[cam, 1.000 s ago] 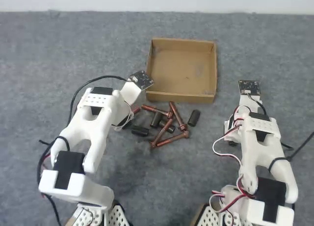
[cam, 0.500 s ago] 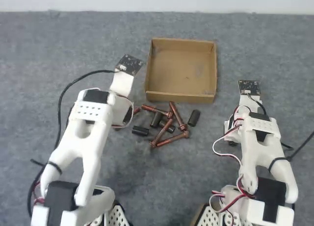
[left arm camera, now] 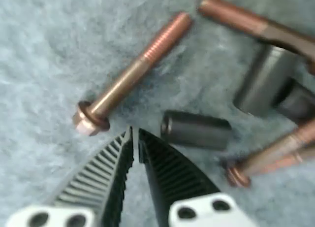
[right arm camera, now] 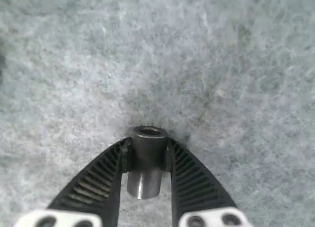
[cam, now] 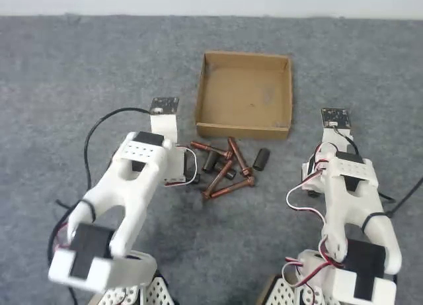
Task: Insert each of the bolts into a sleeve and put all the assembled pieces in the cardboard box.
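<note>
Copper-coloured flanged bolt (left arm camera: 135,69) lies just ahead of the left gripper (left arm camera: 135,136), whose jaws stand almost together with nothing between them. Their tips are close to the bolt's flanged head and to a short black cylindrical sleeve (left arm camera: 197,130) lying just beside it on the grey carpet (cam: 79,67). A second ago this arm leaned over the left edge of the pile of bolts and sleeves (cam: 225,167). Half a second ago it had swung up and off to the left, and now it has come back down at that edge, in about the same spot as before. I read this as a re-aimed approach rather than a grasp: the jaws would have to part before they could take the shank. The right gripper (right arm camera: 147,148) has not moved. It is clamped around a dark metal sleeve (right arm camera: 146,160) with the open bore facing up, well apart from the pile. The shallow brown cardboard box (cam: 244,128) beyond the pile holds nothing, so no assembled piece is in it yet.
</note>
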You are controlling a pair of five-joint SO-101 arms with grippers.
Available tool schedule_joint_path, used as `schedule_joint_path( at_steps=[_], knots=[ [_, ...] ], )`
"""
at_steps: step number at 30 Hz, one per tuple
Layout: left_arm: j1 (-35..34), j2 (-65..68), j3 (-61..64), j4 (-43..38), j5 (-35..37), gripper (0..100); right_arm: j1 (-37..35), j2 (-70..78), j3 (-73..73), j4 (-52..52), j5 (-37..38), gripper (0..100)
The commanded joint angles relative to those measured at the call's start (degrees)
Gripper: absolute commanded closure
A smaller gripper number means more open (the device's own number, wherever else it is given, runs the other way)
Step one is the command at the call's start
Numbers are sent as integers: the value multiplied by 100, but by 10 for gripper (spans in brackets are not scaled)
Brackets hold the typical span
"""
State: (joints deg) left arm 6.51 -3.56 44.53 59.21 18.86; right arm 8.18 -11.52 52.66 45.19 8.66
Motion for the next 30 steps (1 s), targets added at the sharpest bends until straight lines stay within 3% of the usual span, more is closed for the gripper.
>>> schedule_joint_path(
  at_steps=[1, 9, 22, 27, 30],
  knots=[
    [-325, 457, -365, -105, 255, 988, 66, -13, -343, -66, 79, 991],
    [-1125, 888, -1130, -53, 255, 988, 66, -4, -343, -66, 79, 991],
    [-1134, 985, -1473, -1178, 246, 988, 66, -4, -343, -57, 79, 991],
    [-1160, 1345, -1525, -2110, 255, 988, 66, 4, -343, -57, 79, 991],
    [-1143, 1495, -1719, -2004, 255, 988, 66, 4, -343, -57, 79, 991]
  ],
)
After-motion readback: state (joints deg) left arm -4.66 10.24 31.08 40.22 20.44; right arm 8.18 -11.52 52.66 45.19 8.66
